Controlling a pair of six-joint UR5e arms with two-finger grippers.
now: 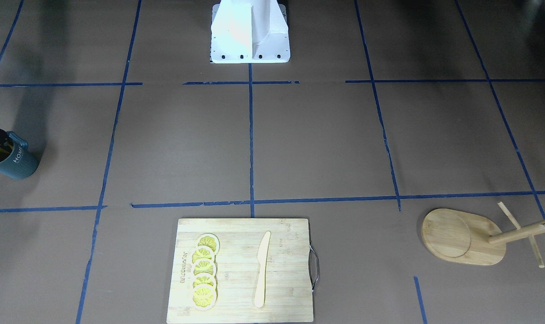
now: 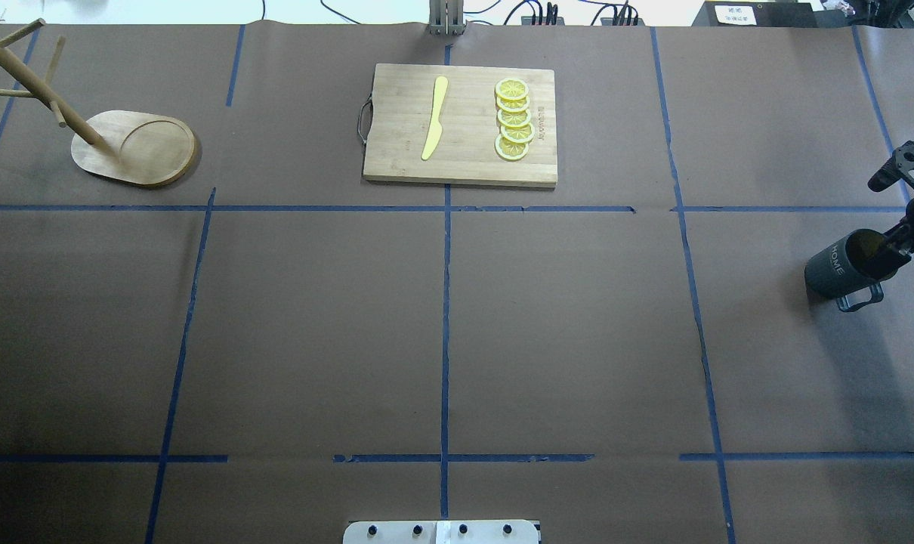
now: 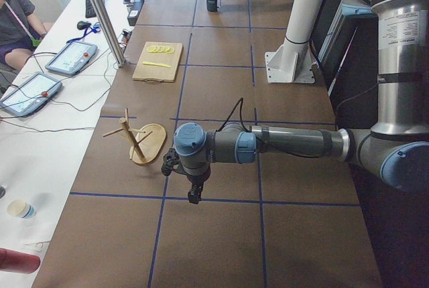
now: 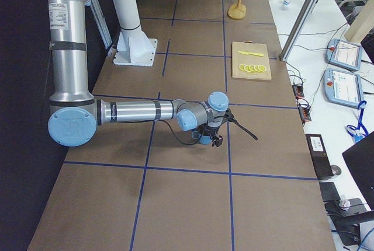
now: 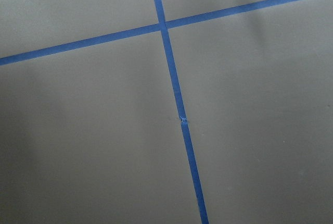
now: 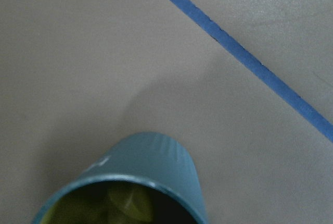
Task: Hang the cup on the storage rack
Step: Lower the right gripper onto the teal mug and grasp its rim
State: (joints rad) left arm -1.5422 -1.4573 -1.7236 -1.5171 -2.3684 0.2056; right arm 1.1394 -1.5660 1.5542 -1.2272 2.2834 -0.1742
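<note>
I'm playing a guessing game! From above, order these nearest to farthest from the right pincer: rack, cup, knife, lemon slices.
1. cup, at the right pincer, far right.
2. lemon slices, right side of the cutting board.
3. knife, left side of it.
4. rack, far left.

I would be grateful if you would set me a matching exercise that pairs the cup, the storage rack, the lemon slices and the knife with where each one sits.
Things:
1. cup
2. storage rack
3. lemon slices
4. knife

Places:
A. in an overlapping row on the cutting board
B. far over on the robot's left, pegs bare
C. far over on the robot's right
D. flat on the board, between the slices and its metal handle

Pairs: 1-C, 2-B, 3-A, 4-D.
</note>
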